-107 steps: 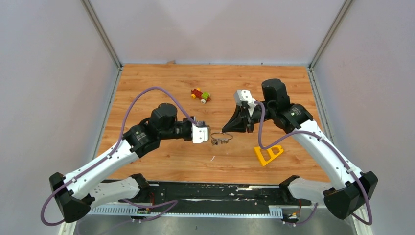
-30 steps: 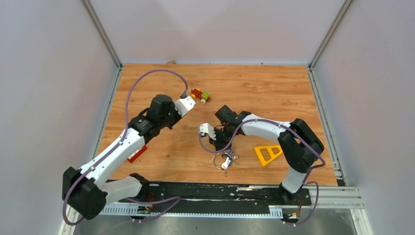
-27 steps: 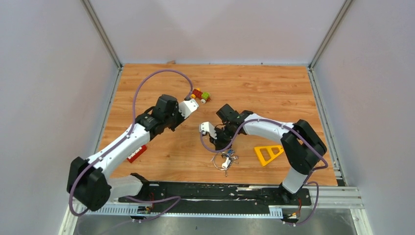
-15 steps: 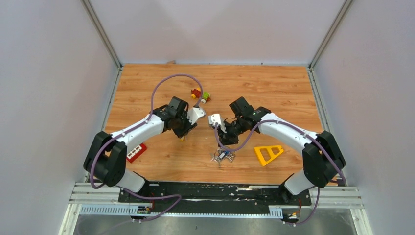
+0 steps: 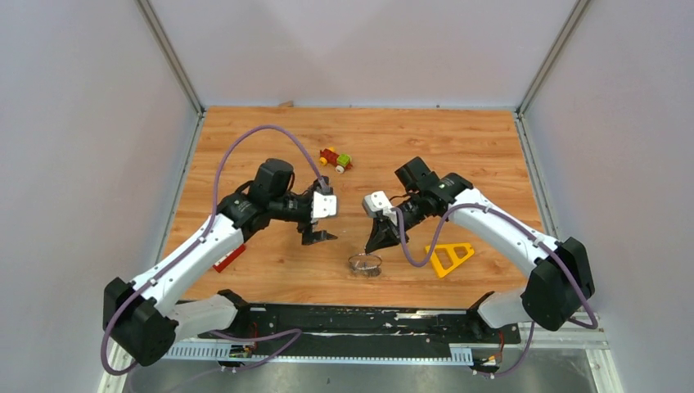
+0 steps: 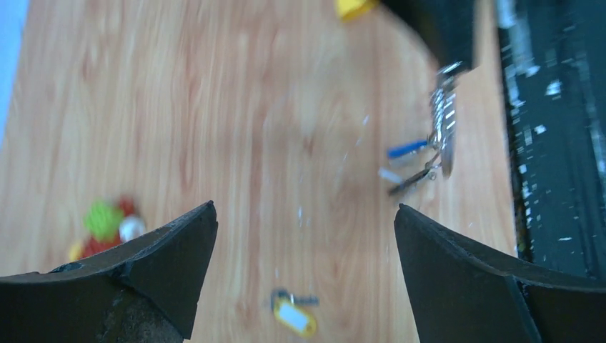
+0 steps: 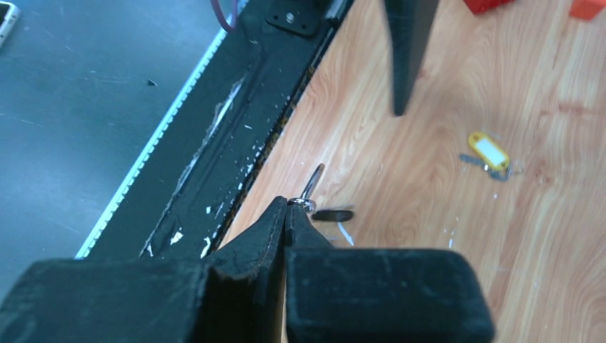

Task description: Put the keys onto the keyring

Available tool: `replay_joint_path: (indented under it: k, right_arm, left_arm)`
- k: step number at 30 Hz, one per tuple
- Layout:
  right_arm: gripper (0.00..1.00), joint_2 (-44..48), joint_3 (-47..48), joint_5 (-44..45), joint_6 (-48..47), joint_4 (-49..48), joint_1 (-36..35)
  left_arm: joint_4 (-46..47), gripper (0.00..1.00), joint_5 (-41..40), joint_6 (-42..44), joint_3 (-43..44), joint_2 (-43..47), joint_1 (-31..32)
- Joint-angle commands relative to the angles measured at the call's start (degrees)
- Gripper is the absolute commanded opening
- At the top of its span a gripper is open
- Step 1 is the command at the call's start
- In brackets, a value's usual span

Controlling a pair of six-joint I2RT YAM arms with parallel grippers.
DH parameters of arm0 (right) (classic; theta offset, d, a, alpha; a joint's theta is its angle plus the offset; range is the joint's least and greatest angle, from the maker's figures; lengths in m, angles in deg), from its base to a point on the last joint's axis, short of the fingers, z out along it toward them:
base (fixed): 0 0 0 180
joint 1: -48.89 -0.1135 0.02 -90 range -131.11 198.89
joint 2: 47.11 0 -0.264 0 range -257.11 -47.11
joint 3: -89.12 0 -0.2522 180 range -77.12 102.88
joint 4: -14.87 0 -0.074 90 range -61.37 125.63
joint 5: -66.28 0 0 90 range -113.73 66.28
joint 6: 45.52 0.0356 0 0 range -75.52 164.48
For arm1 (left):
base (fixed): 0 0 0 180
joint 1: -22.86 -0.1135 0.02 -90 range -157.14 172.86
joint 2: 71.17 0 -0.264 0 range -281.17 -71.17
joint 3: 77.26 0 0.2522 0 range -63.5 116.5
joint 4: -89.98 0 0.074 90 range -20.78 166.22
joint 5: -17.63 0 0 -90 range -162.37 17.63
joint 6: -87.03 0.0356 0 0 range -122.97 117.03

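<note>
Left fingers (image 6: 146, 261) spread, yellow-tagged key (image 6: 291, 316) on bench (image 6: 179, 107) between them — left arm (image 5: 200, 246) nearer; right fingers (image 7: 257, 239) pinch keyring (image 7: 304, 205) (keys (image 6: 411, 161) dangling).

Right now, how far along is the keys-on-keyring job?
Done: several small silver keys, among them the blue-tagged key, hang from the thin silver wire keyring.
In hand: the right gripper is shut on that ring; the left gripper is open and empty.
Left: the yellow-tagged silver key lies loose on the wooden table, so it likely needs picking up and threading on.
</note>
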Motion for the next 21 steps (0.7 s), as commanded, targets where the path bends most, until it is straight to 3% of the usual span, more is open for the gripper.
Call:
replay_joint_path:
  k: [1,5,10,13,17,21]
  right_arm:
    - [0.00,1.55,4.14,-9.20,-7.91,5.77,0.16]
    - [0.00,3.63,3.99,-9.03,-6.33,3.55,0.21]
    - [0.00,8.39,0.22,-6.93,2.07,-6.11,0.20]
    - [0.00,10.18,-2.40,-1.47,5.50,-9.84,0.27]
    - [0.01,12.09,-5.83,3.23,6.12,-9.44,1.36]
    - [0.17,13.73,-7.92,8.64,5.75,-6.58,1.43]
  left_arm:
    - [3.31,1.00,16.63,8.75,-0.73,0.44,4.33]
    - [2.86,0.99,22.15,7.69,2.07,-5.09,5.95]
    - [2.86,0.95,26.50,6.25,2.65,-9.45,7.01]
    - [2.49,0.92,21.32,6.26,2.76,-9.28,7.24]
    - [2.61,0.93,8.00,6.27,0.28,-7.48,7.11]
    - [-2.56,0.93,0.27,14.52,-3.04,-6.66,7.11]
